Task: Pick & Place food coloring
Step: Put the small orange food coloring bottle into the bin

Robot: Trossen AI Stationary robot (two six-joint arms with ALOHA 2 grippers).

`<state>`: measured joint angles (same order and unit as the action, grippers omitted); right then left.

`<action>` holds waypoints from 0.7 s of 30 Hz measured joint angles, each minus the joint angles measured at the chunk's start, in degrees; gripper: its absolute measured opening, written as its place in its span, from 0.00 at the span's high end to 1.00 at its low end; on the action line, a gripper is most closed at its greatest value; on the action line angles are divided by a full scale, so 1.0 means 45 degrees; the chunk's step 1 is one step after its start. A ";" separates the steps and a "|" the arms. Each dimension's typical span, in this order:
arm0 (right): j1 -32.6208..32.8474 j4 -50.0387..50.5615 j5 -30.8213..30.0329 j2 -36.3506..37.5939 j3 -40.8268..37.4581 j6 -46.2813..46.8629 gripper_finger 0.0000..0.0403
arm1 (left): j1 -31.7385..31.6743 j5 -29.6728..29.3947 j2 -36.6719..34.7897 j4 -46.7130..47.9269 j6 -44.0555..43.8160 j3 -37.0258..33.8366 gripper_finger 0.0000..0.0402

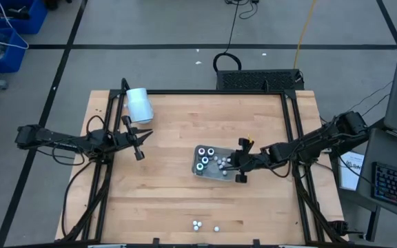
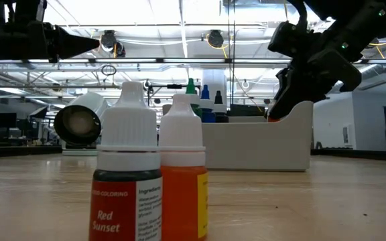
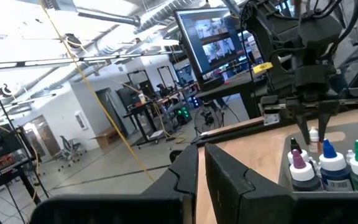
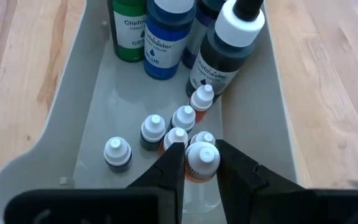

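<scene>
A grey tray lies at the table's middle right. At one end of it stand bigger Chefmaster bottles; several tiny white-capped food coloring bottles cluster at the other end. My right gripper hangs over that cluster, shut on one tiny orange bottle. Four more tiny bottles stand at the table's near edge, among them a Red Sunset one and an orange one. My left gripper waits shut, in the air at the table's left. My right gripper pinches the tiny orange bottle by its white cap between its two fingers. They slant down from the table's right side. The bottle stays upright inside the tray, among the other tiny bottles; whether its base rests on the tray floor is hidden.
A large white cylinder lies on its side at the far left corner, beside my left arm. Bare wooden tabletop stretches between the tray and the near-edge bottles. A dark frame borders the table's sides.
</scene>
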<state>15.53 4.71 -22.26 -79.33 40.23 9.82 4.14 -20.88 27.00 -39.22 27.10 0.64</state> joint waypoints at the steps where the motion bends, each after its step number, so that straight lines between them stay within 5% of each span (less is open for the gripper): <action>1: -0.0032 -0.0019 0.0005 0.0000 0.0000 0.0000 0.85 | 0.0000 -0.0002 0.0000 0.0000 -0.0036 0.0000 0.91; 21: -0.0461 -0.1471 0.0696 0.0000 0.0204 -0.0872 0.86 | 0.0003 -0.0010 0.0000 0.0024 -0.0089 0.0000 0.91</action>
<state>13.46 -1.91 -19.13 -79.33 41.14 5.90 4.16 -20.93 27.00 -39.11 26.70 0.64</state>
